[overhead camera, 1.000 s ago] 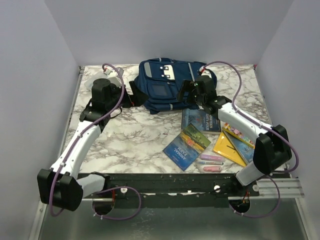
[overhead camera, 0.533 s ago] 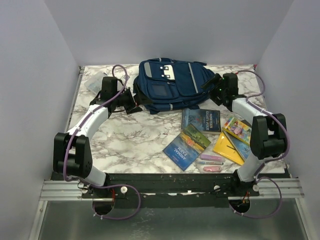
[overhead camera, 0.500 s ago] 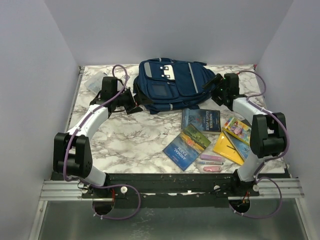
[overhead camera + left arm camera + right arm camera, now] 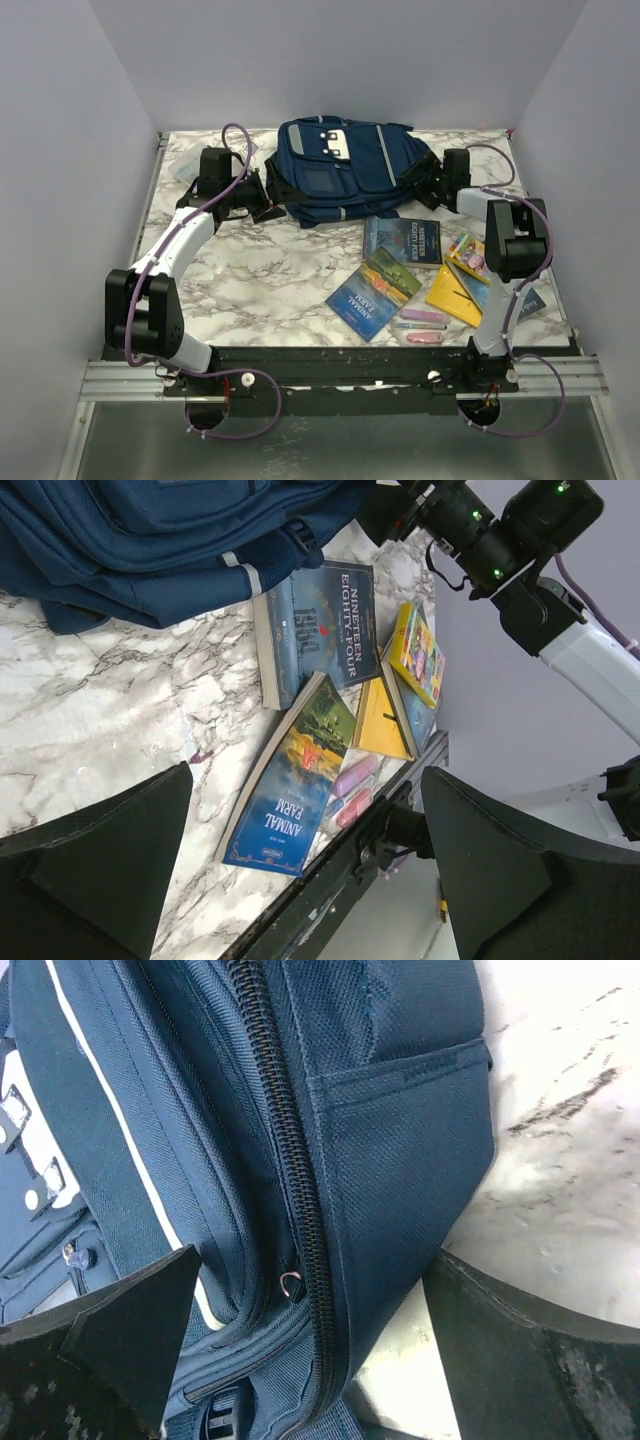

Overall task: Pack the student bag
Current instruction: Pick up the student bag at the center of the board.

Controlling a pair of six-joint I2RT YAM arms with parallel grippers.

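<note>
Right fingers [image 4: 510,1350] are spread wide with nothing clamped. The zippered side [image 4: 290,1180] of the student bag [image 4: 345,180] sits right in the gap between them, though I can't tell if they touch it. Left fingers [image 4: 100,860] are wide open and empty too, hanging over bare marble worktop [image 4: 260,280] by the bag's left edge. The bag lies flat in the upper middle of the overhead view. Below it to the right: a Nineteen Eighty-Four book [image 4: 320,620], an Animal Farm book [image 4: 290,780], yellow booklets [image 4: 385,720] and pink markers [image 4: 352,778].
</note>
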